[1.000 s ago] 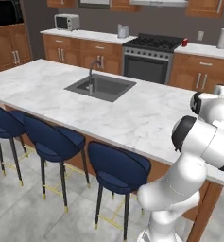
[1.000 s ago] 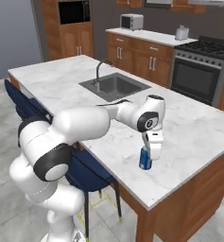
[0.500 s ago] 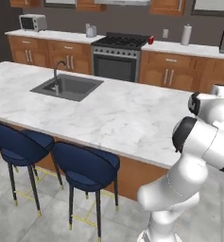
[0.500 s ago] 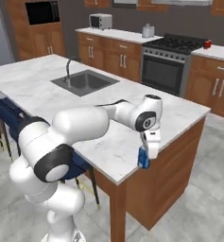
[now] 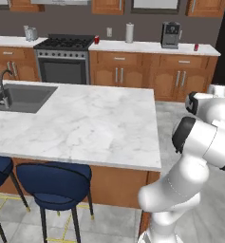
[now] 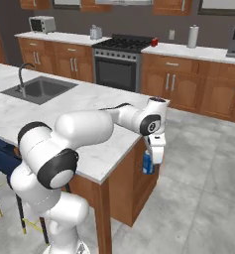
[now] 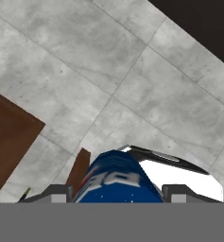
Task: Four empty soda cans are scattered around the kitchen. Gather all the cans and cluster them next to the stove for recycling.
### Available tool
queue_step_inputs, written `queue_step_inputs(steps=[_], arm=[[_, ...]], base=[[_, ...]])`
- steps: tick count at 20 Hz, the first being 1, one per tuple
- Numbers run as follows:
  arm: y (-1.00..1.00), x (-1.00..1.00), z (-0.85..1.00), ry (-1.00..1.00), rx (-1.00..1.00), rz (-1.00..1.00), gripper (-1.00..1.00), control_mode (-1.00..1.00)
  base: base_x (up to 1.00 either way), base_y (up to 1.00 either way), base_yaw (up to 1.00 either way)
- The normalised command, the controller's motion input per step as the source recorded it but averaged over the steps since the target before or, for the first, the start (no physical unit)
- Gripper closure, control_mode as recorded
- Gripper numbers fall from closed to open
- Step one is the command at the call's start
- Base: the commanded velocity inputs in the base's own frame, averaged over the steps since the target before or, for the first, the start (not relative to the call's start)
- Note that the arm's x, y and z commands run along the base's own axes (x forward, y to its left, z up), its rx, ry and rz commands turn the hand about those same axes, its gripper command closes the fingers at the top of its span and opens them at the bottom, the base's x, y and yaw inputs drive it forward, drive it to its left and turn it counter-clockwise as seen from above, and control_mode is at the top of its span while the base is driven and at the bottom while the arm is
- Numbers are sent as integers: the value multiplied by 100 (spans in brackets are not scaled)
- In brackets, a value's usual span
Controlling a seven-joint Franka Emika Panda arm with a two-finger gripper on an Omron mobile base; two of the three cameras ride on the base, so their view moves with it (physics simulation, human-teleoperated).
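Tool [image 6: 149,166] hangs past the right end of the island counter [image 6: 96,163], above the grey tile floor [image 6: 198,198], fingers clamped on a blue can [image 6: 147,163] held upright between them. In the hand view the same blue can [image 7: 116,182] sits between the two dark fingertips [image 7: 54,193], white lettering on its side, floor tiles below it and a brown cabinet corner at left. Stove [image 6: 120,59] stands at the back wall counter [image 6: 188,51], well apart from the tool. One red can [image 6: 154,42] sits on the back counter just beside the stove's right edge; left base view shows that red can [image 5: 97,39] too, next to the stove [image 5: 64,54]. Another small red can [image 5: 196,47] stands farther right on the back counter [image 5: 147,46], near the coffee machine [image 5: 171,34]. Paper towel roll [image 5: 129,32] upright between them. Sink [image 6: 38,89] is set in the island at far left.
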Motion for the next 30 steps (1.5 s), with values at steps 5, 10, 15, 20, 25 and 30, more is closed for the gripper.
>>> queue_step_inputs(steps=[5,10,15,20,25,30], arm=[[0,0,0,0,0,0,100,100],[0,0,0,0,0,0,100,100],[0,0,0,0,0,0,100,100],[0,0,0,0,0,0,100,100],[0,0,0,0,0,0,100,100],[0,0,0,0,0,0,100,100]], base=[[14,-26,-20],[47,-55,6],[32,-70,16],[-6,-88,11],[15,-60,1],[63,-65,0]])
